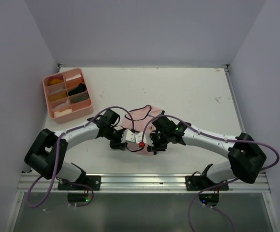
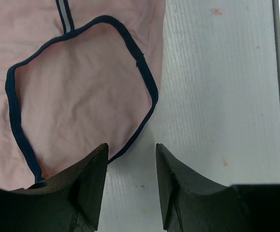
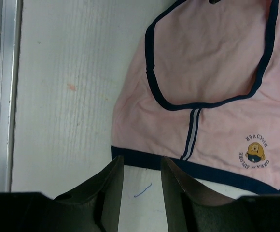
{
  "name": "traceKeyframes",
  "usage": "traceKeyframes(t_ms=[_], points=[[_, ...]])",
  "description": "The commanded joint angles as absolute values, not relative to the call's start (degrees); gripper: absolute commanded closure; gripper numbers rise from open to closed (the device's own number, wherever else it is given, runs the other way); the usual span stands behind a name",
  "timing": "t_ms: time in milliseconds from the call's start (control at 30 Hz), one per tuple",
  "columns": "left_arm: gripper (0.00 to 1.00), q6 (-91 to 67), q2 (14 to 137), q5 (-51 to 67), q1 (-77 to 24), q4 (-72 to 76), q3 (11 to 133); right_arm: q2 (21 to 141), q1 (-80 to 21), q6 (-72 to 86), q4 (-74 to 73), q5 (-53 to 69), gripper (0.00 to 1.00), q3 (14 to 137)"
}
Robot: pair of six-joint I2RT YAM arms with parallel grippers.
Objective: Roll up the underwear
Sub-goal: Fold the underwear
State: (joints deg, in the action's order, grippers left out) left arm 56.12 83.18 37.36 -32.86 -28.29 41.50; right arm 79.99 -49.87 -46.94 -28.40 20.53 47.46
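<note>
The pale pink underwear (image 1: 139, 117) with thin dark edging lies flat on the white table, partly hidden by both arms in the top view. In the left wrist view the pink cloth (image 2: 77, 96) lies ahead of my left gripper (image 2: 130, 152), which is open and empty, its left finger at the dark leg edging. In the right wrist view the pink garment (image 3: 212, 92) with a small printed badge lies just beyond my right gripper (image 3: 142, 164), which is open and empty at the dark waistband. The dark olive-brown garment is not seen on the table.
A pink compartment tray (image 1: 67, 94) with several folded items stands at the back left. A metal rail (image 1: 140, 181) runs along the table's near edge. Grey walls enclose the table on three sides.
</note>
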Motion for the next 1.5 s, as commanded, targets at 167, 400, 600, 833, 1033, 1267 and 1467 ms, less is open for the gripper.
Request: traceKeyframes(t_ms=[167, 400, 600, 833, 1033, 1267, 1467], points=[[0.5, 60.3, 75.0, 45.0, -25.6, -21.5, 37.3, 79.4, -50.4, -41.7, -28.1, 24.3, 0.58, 47.2], [0.51, 79.2, 64.0, 48.1, -26.3, -22.1, 27.5, 70.2, -50.4, -47.6, -14.4, 23.5, 0.58, 36.5], [0.59, 82.2, 70.1, 44.6, -31.7, -16.4, 27.2, 67.9, -50.6, -60.4, -8.7, 28.4, 0.57, 29.3], [0.58, 91.0, 71.3, 47.5, -35.2, -17.1, 27.8, 68.6, -54.1, -71.0, -6.1, 28.7, 0.57, 25.4], [0.64, 95.0, 75.2, 44.5, -37.1, -17.1, 28.8, 72.8, -54.8, -71.7, -4.9, 25.3, 0.59, 26.7], [0.63, 92.8, 78.7, 41.4, -37.2, -14.7, 30.3, 75.1, -54.8, -72.6, -4.2, 24.0, 0.63, 27.7], [0.66, 94.4, 80.5, 39.4, -37.2, -14.9, 31.1, 75.8, -54.8, -73.4, -4.0, 22.9, 0.85, 27.6]])
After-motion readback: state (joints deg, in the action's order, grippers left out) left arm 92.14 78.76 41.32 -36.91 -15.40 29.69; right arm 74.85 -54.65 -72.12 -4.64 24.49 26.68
